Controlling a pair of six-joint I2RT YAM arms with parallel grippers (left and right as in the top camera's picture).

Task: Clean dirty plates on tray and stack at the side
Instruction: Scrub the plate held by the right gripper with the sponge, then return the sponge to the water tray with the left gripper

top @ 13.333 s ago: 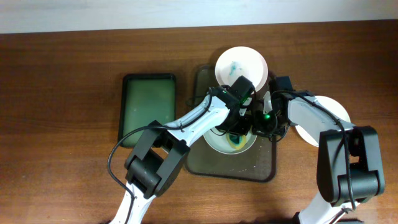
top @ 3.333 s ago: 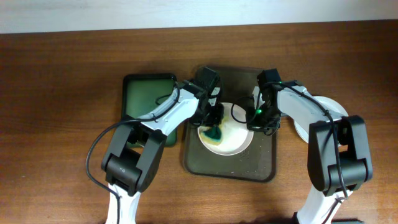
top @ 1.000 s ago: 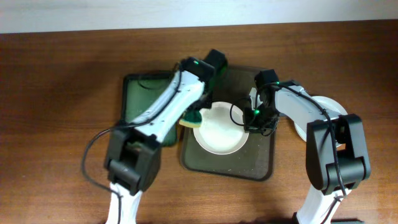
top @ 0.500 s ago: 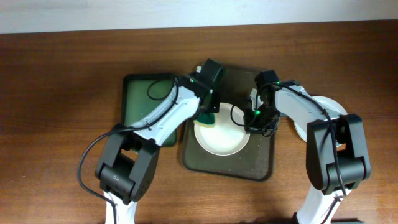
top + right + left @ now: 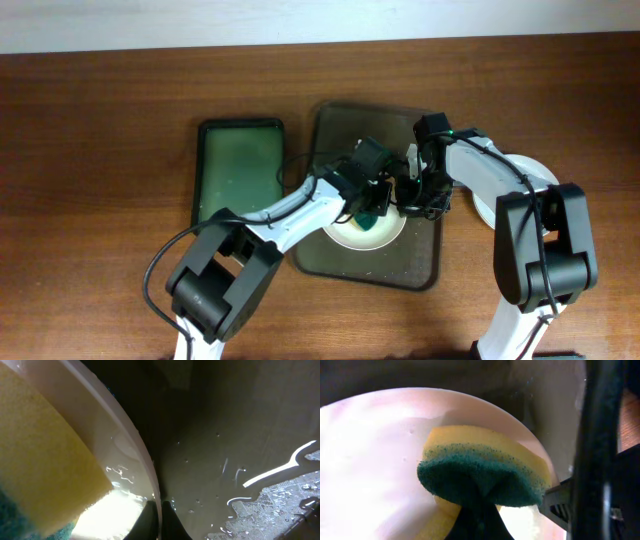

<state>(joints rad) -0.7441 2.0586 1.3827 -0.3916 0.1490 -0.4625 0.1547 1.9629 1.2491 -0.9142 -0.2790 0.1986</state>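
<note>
A white plate (image 5: 388,232) lies in the dark wet tray (image 5: 345,135). My left gripper (image 5: 372,203) is shut on a yellow sponge with a green scouring side (image 5: 368,218) and presses it on the plate's right part. In the left wrist view the sponge (image 5: 485,472) rests on the plate (image 5: 370,460), with the fingers (image 5: 477,522) pinching it from below. My right gripper (image 5: 412,196) is shut on the plate's right rim. In the right wrist view the fingers (image 5: 160,522) pinch the rim (image 5: 135,445), and the sponge (image 5: 45,445) lies close by.
An empty green tray (image 5: 238,175) lies left of the dark tray. White plates (image 5: 540,175) sit on the table at the right, partly under my right arm. The dark tray floor (image 5: 240,425) is wet with foam at its edge.
My left gripper has carried the sponge from the plate's left rim rightward across the plate, close to the right gripper. The right gripper has kept its hold on the rim.
</note>
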